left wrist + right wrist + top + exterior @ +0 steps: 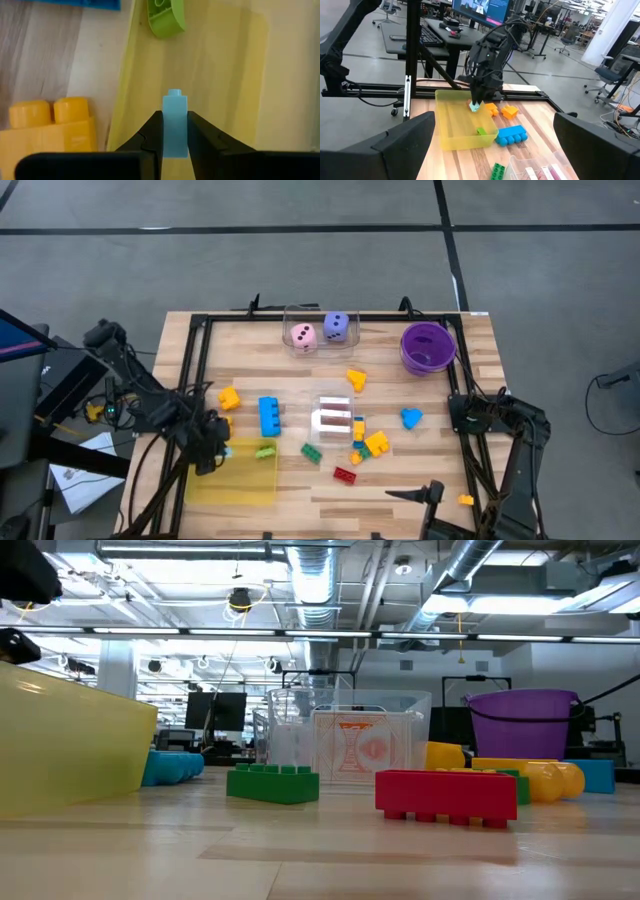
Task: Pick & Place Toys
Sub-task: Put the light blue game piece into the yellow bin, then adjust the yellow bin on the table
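Counted two dotted dice, one pink [303,335] and one purple [337,327]. Counted one purple bowl [428,347], one yellow translucent tray [233,473], one long blue brick [269,416], one red brick [345,474], two dark green bricks [312,451] and two dark robot arms.

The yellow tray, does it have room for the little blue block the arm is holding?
Yes. The yellow tray holds only a green piece at its far edge; the rest is bare. The left gripper holds the light blue brick over it. It is crowded around the clear card box.
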Tool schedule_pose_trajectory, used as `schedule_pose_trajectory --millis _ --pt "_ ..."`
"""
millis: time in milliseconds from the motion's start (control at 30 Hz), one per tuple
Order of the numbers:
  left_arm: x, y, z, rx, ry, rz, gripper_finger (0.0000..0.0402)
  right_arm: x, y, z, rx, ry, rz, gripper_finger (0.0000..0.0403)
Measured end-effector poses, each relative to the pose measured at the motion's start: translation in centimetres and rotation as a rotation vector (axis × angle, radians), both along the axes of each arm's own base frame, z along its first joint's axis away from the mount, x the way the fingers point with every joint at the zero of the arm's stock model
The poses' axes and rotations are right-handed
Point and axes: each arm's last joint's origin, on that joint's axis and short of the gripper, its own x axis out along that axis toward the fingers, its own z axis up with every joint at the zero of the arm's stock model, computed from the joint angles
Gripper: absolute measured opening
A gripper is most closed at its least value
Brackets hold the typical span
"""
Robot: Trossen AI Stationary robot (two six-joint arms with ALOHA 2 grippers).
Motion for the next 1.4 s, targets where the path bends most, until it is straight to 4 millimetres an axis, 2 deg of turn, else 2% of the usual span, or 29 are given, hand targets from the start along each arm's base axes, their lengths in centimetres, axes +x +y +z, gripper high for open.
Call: schedule_pose_trajectory --millis 133,433,533,1033,1233,1400 --pt "-0.1 -0.1 -0.6 0.007 -0.017 -0.004 0.0056 0.0 0.0 0.0 0.002 0.001 0.0 0.04" --pt "-1.1 0.9 -3.6 0.034 0.055 0.065 0.0056 0.0 0.0 0.0 0.008 0.001 0.001 0.04" --pt "-1.2 1.0 -3.9 0.036 0.056 0.065 0.0057 0.0 0.0 0.0 0.009 0.001 0.001 0.04" --pt "-1.1 0.7 -3.8 0.005 0.056 0.021 0.0143 0.0 0.0 0.0 0.011 0.006 0.006 0.04" --pt "-0.9 0.4 -2.9 -0.09 -0.025 -0.055 0.0153 0.0 0.0 0.0 0.011 0.007 0.007 0.04" --pt "-1.0 0.5 -1.6 -0.15 -0.145 -0.09 0.0144 0.0 0.0 0.0 0.012 0.007 0.007 0.04"
